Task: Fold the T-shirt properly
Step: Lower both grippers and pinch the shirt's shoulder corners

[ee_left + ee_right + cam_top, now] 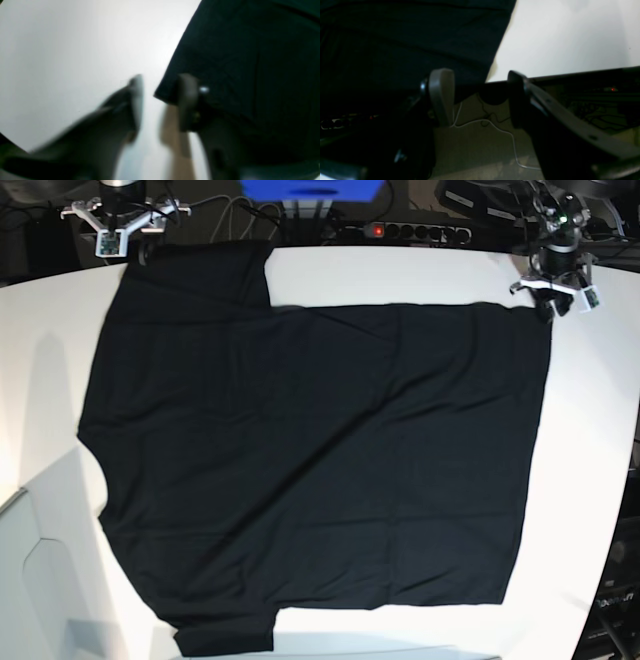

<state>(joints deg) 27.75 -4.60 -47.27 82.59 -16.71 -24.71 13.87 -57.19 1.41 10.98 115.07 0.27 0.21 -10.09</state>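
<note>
The black T-shirt (320,460) lies spread flat on the white table (600,480), one sleeve reaching the far left corner. My left gripper (553,295) hovers at the shirt's far right corner. In the left wrist view its blurred fingers (136,100) still stand apart, with the shirt's corner (165,95) against the right one and bare table in the gap of the left gripper (162,97). My right gripper (120,235) is at the far left sleeve. It is open in the right wrist view (480,97), with nothing between the fingers and the dark fabric (407,37) just beyond.
A power strip (400,230) with a red light and a blue box (315,190) sit behind the table's far edge. The right wrist view shows the table edge (570,73) and a white cable (495,127) on the floor below.
</note>
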